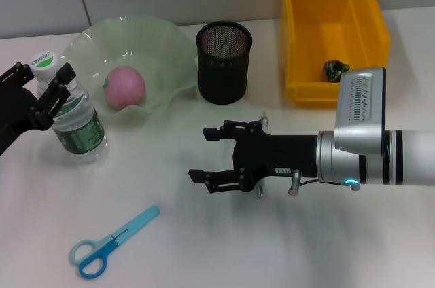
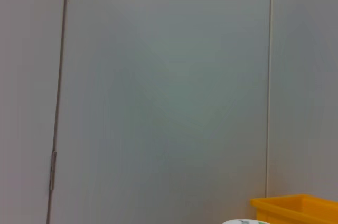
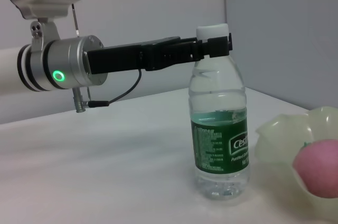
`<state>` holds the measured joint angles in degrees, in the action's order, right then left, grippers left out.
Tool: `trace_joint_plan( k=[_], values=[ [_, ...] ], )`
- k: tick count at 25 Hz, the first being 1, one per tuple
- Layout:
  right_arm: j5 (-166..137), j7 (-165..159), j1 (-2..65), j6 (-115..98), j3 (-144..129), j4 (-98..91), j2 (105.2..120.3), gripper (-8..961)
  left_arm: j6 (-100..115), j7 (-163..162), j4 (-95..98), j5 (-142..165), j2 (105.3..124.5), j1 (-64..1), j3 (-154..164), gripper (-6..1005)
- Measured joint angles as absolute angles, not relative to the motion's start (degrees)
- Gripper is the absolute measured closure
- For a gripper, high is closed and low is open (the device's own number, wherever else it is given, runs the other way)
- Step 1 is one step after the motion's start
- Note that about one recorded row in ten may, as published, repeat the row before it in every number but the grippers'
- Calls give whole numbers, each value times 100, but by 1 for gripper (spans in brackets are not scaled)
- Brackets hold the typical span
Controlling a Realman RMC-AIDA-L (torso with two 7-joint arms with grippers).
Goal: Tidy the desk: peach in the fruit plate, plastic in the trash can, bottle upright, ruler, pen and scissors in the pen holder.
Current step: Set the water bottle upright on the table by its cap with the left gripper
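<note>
My right pincer point(image 1: 212, 154) hovers spread above the worktop point(image 1: 272, 247), scissors point(image 1: 112, 242) lying nearby, unstowed. Left pincer point(image 1: 49, 87) sits around the upright bottle point(image 1: 76, 121) neck. Peach point(image 1: 124, 87) rests in fruit plate point(image 1: 160, 43); plastic point(image 1: 334, 68) binned; pen holder point(image 1: 223, 62) waits.

The water bottle point(image 3: 219, 129) bears a green label with white lettering that starts "Ces", cut off at the bottle's curve, well below the fingers point(image 3: 214, 45) at its neck; the small print beside it is unreadable. The cap's point(image 1: 43, 62) print reads "Cestbon".
</note>
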<state>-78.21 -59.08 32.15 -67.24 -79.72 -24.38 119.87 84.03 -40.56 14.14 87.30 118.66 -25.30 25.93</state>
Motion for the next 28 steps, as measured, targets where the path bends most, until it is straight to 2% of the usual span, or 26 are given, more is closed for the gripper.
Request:
trace_joint_plan(
  k=[28],
  values=[
    [-7831,-5905,3230,-6627,-7972,-2434,11987,123,8272,-4000,1323,8763,11864,-2585,2616,487]
  ],
)
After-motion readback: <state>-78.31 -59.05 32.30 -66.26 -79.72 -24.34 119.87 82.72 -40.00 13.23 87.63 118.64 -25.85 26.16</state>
